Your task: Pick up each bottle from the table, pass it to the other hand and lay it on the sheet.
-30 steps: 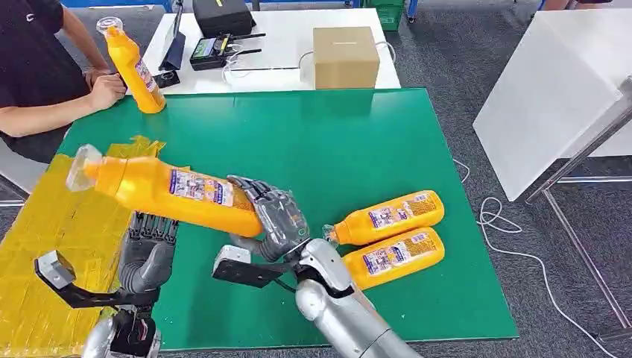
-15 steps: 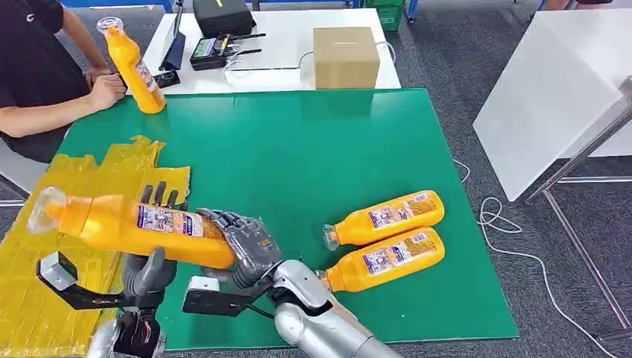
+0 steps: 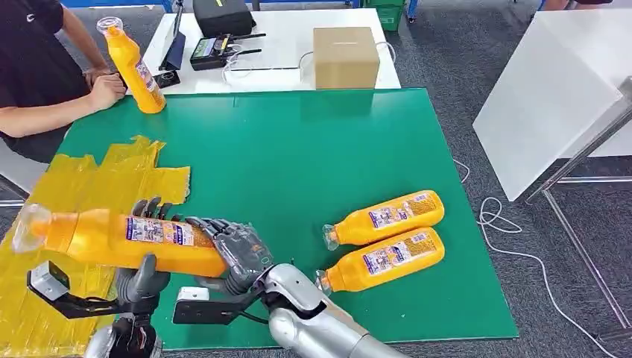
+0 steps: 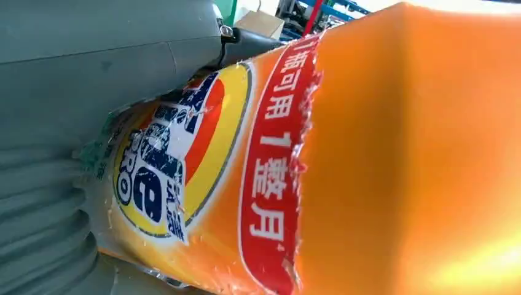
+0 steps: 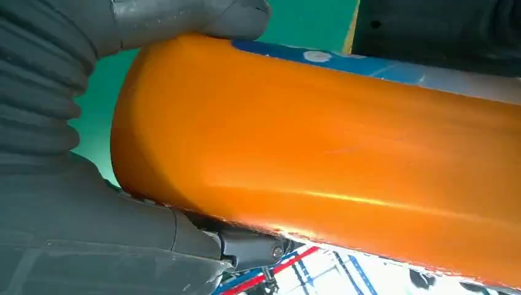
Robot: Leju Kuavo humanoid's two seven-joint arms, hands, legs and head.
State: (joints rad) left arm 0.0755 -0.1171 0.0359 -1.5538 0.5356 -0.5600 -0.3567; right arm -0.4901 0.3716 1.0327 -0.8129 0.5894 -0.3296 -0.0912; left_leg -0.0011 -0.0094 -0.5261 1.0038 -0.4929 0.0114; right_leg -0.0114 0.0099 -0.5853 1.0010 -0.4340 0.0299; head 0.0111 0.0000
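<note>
My right hand (image 3: 235,250) grips the base of an orange bottle (image 3: 112,237), which lies level with its clear cap out over the yellow sheet (image 3: 82,179). My left hand (image 3: 145,274) cups the bottle's middle: its fingers (image 3: 153,209) rise behind the bottle and the thumb sits below it, not closed round it. The left wrist view has the bottle's label (image 4: 184,153) tight against the left hand (image 4: 92,61). In the right wrist view, the right hand (image 5: 61,92) wraps the bottle's base (image 5: 319,160). Two more orange bottles (image 3: 387,215) (image 3: 387,257) lie side by side on the green table (image 3: 298,149).
At the far left a seated person's hand (image 3: 108,89) rests beside an upright orange bottle (image 3: 134,67) on the table's corner. A cardboard box (image 3: 344,56) and electronics stand on the white table behind. A tilted white board (image 3: 551,82) stands to the right.
My right hand has carried the bottle left and lower, from tilted to level, over the sheet. My left hand has come up round its middle.
</note>
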